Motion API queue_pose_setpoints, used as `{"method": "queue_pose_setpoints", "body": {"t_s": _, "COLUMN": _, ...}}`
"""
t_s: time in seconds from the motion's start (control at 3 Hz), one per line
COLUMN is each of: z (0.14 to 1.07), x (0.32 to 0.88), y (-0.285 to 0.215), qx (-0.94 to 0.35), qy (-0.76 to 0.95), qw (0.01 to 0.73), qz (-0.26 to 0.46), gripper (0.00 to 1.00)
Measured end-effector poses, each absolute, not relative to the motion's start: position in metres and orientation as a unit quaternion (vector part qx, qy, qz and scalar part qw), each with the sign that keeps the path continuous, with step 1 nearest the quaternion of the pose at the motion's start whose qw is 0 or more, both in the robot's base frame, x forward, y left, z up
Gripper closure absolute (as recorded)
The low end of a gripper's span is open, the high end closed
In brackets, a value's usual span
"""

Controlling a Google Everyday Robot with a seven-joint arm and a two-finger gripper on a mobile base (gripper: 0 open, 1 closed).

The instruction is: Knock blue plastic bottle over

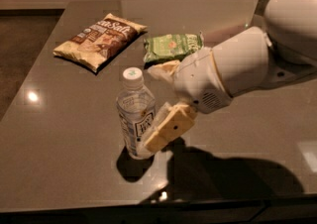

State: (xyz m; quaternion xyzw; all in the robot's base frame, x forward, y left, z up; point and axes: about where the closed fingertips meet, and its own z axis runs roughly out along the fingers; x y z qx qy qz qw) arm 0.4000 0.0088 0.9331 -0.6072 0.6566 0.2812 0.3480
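Note:
The blue plastic bottle point(132, 111) is a small clear bottle with a white cap and a dark label. It stands upright on the dark table point(64, 139), near the front middle. My gripper point(149, 108) has come in from the right, with its cream fingers spread open. The lower finger point(168, 128) lies against the bottle's right side near its base. The upper finger point(163, 68) sits just right of the cap. Nothing is held.
A brown chip bag point(99, 39) lies at the back left and a green snack packet point(172, 47) lies behind the bottle. My white arm point(247, 69) covers the right side. The table's front edge is close below the bottle.

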Motion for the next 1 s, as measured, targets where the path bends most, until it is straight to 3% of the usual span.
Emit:
{"method": "queue_pose_setpoints", "body": {"t_s": 0.33, "z": 0.928, "x": 0.394, "y": 0.025, "qx": -0.609, "qy": 0.649, "qw": 0.344, "qz": 0.3, "gripper": 0.15}}
{"method": "queue_pose_setpoints", "body": {"t_s": 0.67, "z": 0.937, "x": 0.399, "y": 0.024, "qx": -0.605, "qy": 0.664, "qw": 0.335, "qz": 0.286, "gripper": 0.47}}
{"method": "queue_pose_setpoints", "body": {"t_s": 1.0, "z": 0.951, "x": 0.419, "y": 0.003, "qx": -0.605, "qy": 0.691, "qw": 0.316, "qz": 0.236, "gripper": 0.7}}
